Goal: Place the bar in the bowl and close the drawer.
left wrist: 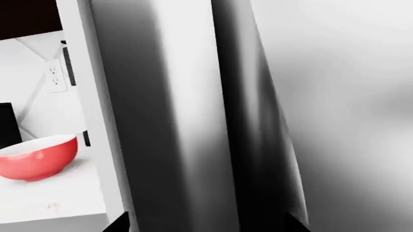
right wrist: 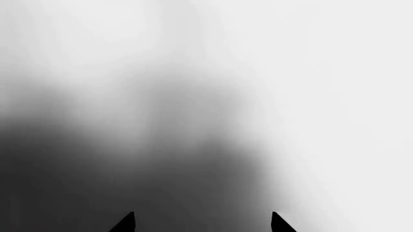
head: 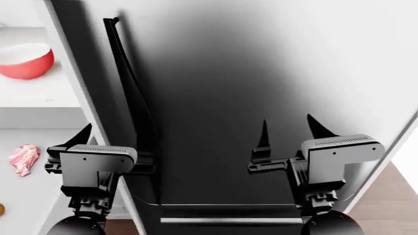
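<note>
Trouble looms: both arms face a tall steel appliance door [head: 261, 98], the left gripper [head: 91, 134] and right gripper [head: 287, 128] spread and holding nothing. The bowl [head: 25, 59] sits at ten o'clock on the counter [head: 39, 93]. A golden sliver, perhaps the bar [head: 1, 209], peeks at eight o'clock, so reaching blind risks striking the door.

Even, bright rendered light falls on the white bench [head: 39, 93] and red bowl [head: 25, 60], while the large glossy panel [head: 261, 73] grades smoothly from near-black shadow to pale grey glare, filling the right wrist view with featureless soft gradient.
</note>
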